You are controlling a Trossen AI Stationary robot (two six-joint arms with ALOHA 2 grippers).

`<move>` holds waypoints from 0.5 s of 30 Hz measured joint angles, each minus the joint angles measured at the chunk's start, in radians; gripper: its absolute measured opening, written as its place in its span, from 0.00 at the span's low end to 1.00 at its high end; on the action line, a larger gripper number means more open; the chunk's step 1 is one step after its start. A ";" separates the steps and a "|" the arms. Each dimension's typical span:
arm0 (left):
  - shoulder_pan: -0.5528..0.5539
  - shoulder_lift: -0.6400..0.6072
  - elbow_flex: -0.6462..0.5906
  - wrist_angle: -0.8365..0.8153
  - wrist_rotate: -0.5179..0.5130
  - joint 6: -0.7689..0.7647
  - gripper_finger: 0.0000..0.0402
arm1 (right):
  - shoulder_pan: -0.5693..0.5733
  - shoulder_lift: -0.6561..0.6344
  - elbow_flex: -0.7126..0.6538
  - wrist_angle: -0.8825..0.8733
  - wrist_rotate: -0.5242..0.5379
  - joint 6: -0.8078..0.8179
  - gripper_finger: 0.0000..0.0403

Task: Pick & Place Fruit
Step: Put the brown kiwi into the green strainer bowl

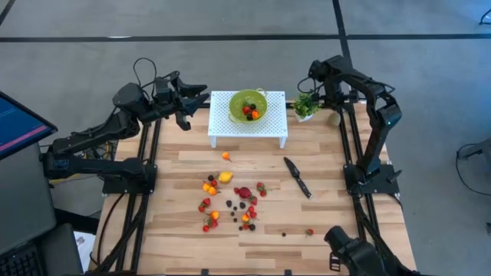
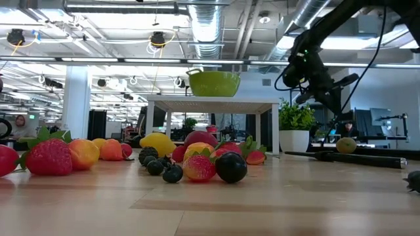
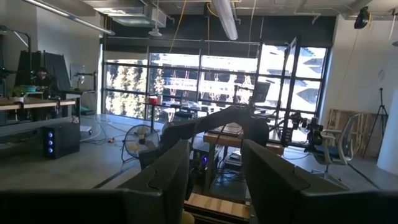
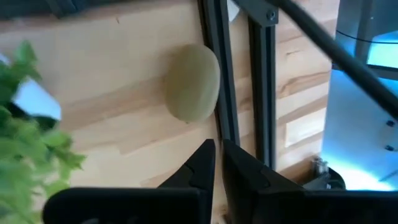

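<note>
The kiwi [image 4: 193, 83] lies on the table's far right corner, just beside the potted plant [image 1: 306, 105] and against the black frame rail [image 4: 219, 74] at the table edge. It rests apart from me: my right gripper [image 4: 216, 163] hangs above it with its fingers pressed together and nothing between them. Through my wrist camera the kiwi sits just ahead of my fingertips, its long axis roughly in line with the rail. I judge I must spread the fingers and come down across its short width, minding the rail on one side.

My right arm is far nearer to it than my left gripper [image 1: 184, 98], which waits half-parted and empty in the air beyond the far left corner, left of the white stand [image 1: 219, 126].

The green bowl [image 1: 248, 104] on that stand already holds a few fruits. Most of the small fruits [image 1: 230, 201] lie scattered mid-table, left of the knife [image 1: 298, 177].
</note>
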State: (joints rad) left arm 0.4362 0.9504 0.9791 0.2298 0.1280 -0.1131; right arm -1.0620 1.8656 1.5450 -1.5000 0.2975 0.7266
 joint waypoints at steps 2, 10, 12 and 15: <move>0.000 0.000 0.000 0.000 0.000 0.000 0.35 | -0.001 0.000 0.000 0.000 0.006 0.010 0.05; 0.000 0.000 0.000 0.000 0.000 0.000 0.35 | 0.036 0.000 -0.037 -0.007 -0.009 0.025 0.04; 0.000 0.000 0.000 0.000 0.000 0.000 0.35 | 0.076 -0.001 -0.037 -0.003 0.024 0.007 0.05; 0.000 0.000 0.000 0.000 0.000 0.000 0.35 | 0.158 -0.019 -0.037 0.013 0.162 0.014 0.05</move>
State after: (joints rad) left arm 0.4362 0.9504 0.9791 0.2298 0.1280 -0.1131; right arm -0.9042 1.8468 1.5078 -1.4871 0.4597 0.7410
